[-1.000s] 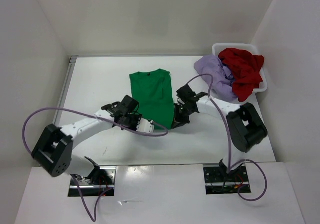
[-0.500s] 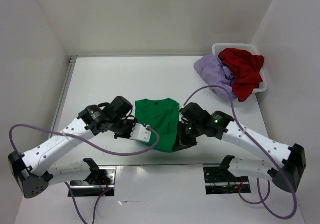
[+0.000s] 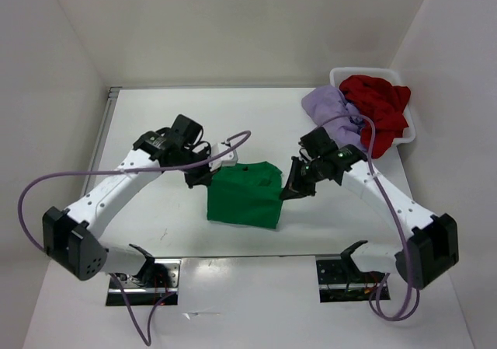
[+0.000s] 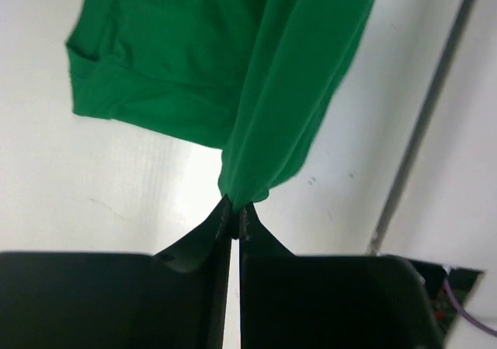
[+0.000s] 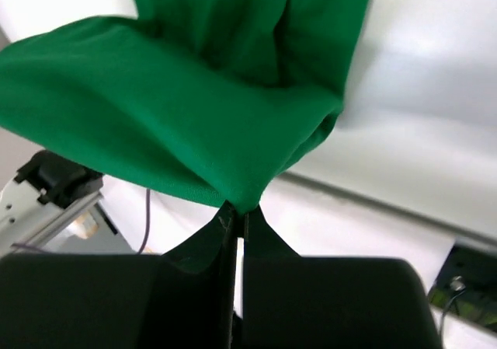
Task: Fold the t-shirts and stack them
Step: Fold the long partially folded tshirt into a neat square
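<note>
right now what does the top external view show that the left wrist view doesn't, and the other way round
Only the top external view shows the red shirt and lavender shirt at the basket, and the right tool at one edge of the green shirt. Only the left wrist view shows, up close, the left tool pinched shut on a bunched corner. Both show that green shirt and the table.

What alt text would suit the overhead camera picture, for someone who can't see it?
A robot's left claw and right claw are each shut on one side of a green t-shirt, holding it between them over a white table. At the right, a red t-shirt and a lavender t-shirt are heaped at a white basket.
</note>
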`<state>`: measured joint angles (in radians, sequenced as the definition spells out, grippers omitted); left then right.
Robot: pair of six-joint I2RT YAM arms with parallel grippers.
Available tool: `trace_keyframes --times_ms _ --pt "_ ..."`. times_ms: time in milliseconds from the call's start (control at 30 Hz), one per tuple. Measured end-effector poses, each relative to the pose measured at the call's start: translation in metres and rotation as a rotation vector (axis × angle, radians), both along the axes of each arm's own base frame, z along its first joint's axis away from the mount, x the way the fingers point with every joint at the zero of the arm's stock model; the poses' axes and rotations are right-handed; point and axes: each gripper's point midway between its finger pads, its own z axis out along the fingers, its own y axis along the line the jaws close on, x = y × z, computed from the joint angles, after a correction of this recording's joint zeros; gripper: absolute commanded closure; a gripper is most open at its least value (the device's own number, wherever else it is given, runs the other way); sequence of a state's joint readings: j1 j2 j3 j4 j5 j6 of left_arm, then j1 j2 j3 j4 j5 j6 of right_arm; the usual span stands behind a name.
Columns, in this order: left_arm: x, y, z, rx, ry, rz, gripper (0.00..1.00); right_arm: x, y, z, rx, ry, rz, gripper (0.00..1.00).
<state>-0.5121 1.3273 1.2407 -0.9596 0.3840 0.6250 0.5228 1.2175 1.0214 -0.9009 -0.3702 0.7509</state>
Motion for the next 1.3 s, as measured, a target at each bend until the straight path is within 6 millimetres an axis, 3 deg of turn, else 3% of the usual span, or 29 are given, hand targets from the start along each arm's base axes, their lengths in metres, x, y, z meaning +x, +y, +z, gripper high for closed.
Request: trace_keyframes --times_ms 300,467,633,667,767,867,1000,1100,1167,1200,1233,1300 --pt "0.067 -0.009 -0.022 -0.028 -0.003 0.143 1.0 0.063 -0.008 -0.032 -0.05 -0.004 0.017 1.0" --pt "0.088 -0.008 -0.031 -0.02 -0.035 0.18 1.0 0.095 -0.011 -0.046 -0.047 -0.006 0.004 1.0" --pt "0.106 -0.011 -0.037 -0.035 -0.063 0.229 0.91 0.119 -0.015 -0.064 -0.034 0.006 -0.005 0.98" --pt "0.109 -0.012 -0.04 -0.036 -0.061 0.234 0.88 0.122 -0.016 -0.068 -0.035 0.013 -0.01 0.85" --pt "0.117 -0.014 -0.054 -0.026 -0.05 0.253 0.83 0.132 -0.02 -0.079 -0.04 0.023 -0.022 0.67" --pt "0.126 -0.012 -0.07 0.002 -0.042 0.279 0.81 0.145 -0.021 -0.086 -0.04 0.014 -0.025 0.58" --pt "0.139 -0.003 -0.094 0.048 -0.02 0.343 0.83 0.173 -0.017 -0.087 -0.033 -0.03 -0.028 0.6" --pt "0.148 0.015 -0.112 0.082 0.008 0.419 0.83 0.193 -0.019 -0.079 -0.034 -0.089 -0.04 0.6" --pt "0.153 0.027 -0.115 0.094 0.015 0.467 0.72 0.206 -0.023 -0.069 -0.041 -0.142 -0.051 0.63" --pt "0.156 0.032 -0.115 0.098 0.011 0.484 0.59 0.211 -0.024 -0.064 -0.045 -0.172 -0.052 0.66" --pt "0.159 0.036 -0.115 0.101 0.002 0.498 0.51 0.213 -0.026 -0.06 -0.049 -0.192 -0.053 0.76" --pt "0.163 0.04 -0.114 0.099 -0.005 0.53 0.48 0.212 -0.028 -0.052 -0.052 -0.228 -0.049 0.88"
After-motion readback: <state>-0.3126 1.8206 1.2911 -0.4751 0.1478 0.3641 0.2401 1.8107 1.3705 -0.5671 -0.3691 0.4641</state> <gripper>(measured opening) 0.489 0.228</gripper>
